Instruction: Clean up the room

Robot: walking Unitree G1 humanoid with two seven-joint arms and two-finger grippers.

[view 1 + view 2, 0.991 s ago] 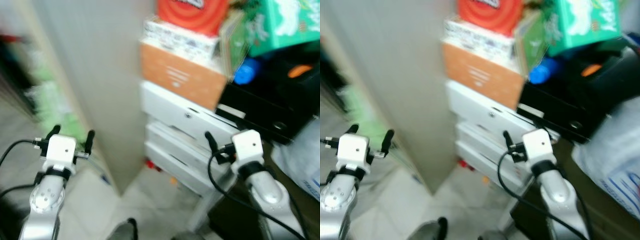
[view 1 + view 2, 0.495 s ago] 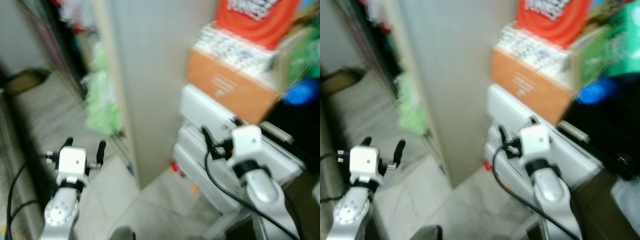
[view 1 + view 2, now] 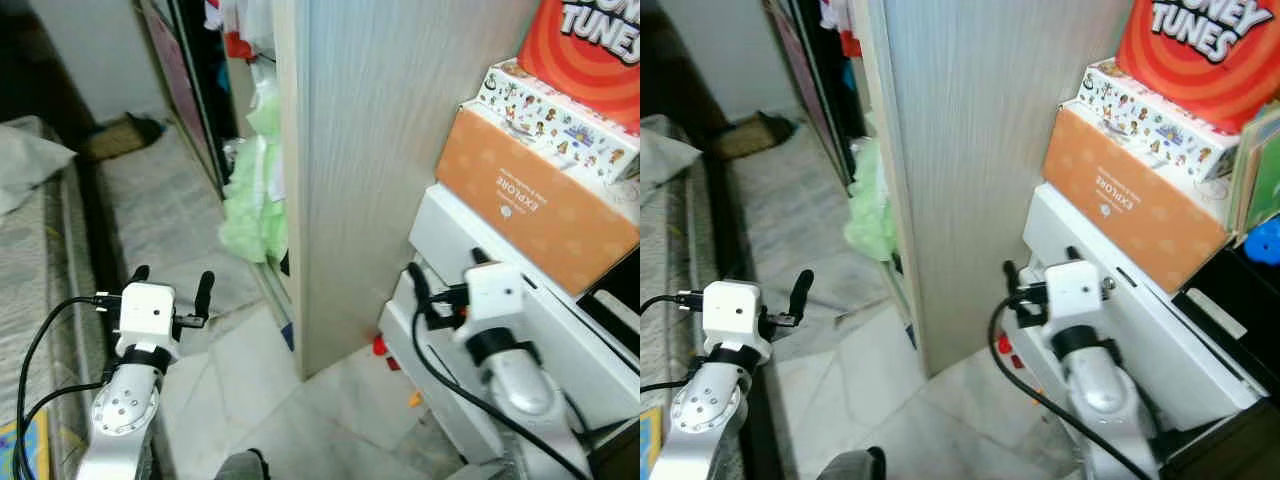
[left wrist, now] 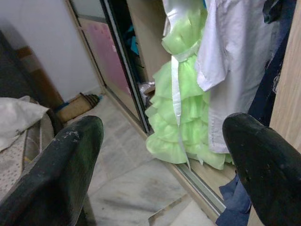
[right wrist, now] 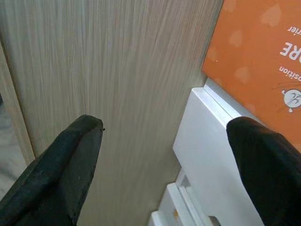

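Item: room to be tidied; no single object yet chosen. Judged step: surveying and approaching, nothing in hand.

Loose candidates: small red piece (image 3: 380, 346) and small orange piece (image 3: 415, 400) on the floor, near the foot of the wooden panel, between it and the white drawer unit. Too small to identify.

Green ruffled dress (image 4: 181, 117) and white shirt (image 4: 230, 70): hanging inside the open wardrobe (image 3: 215, 90), left of the panel; the dress hem comes down to the sliding track.

Left gripper (image 3: 170, 287): fingers spread, empty, held over the floor near left, facing the wardrobe opening.

Right gripper (image 3: 1040, 275): fingers spread, empty, just beside the white drawer unit (image 3: 520, 330), facing the seam between panel and unit.

Wooden panel (image 3: 380, 150): tall upright wardrobe side, its near edge standing out into the middle of the scene.

Stack on the drawer unit: orange box (image 3: 535, 195), patterned box (image 3: 555, 110) on it, red square-cornered item (image 3: 1200, 45) on top.

Bed or mattress edge (image 3: 40, 260): far left, with a dark rail alongside.

Open room: a strip of pale tiled floor (image 3: 250, 370) between bed and panel; narrow gap on the right.

Next move, judged: pick a target, likely the floor pieces, then bend and lower the right gripper, keeping clear of the panel edge and drawer fronts.
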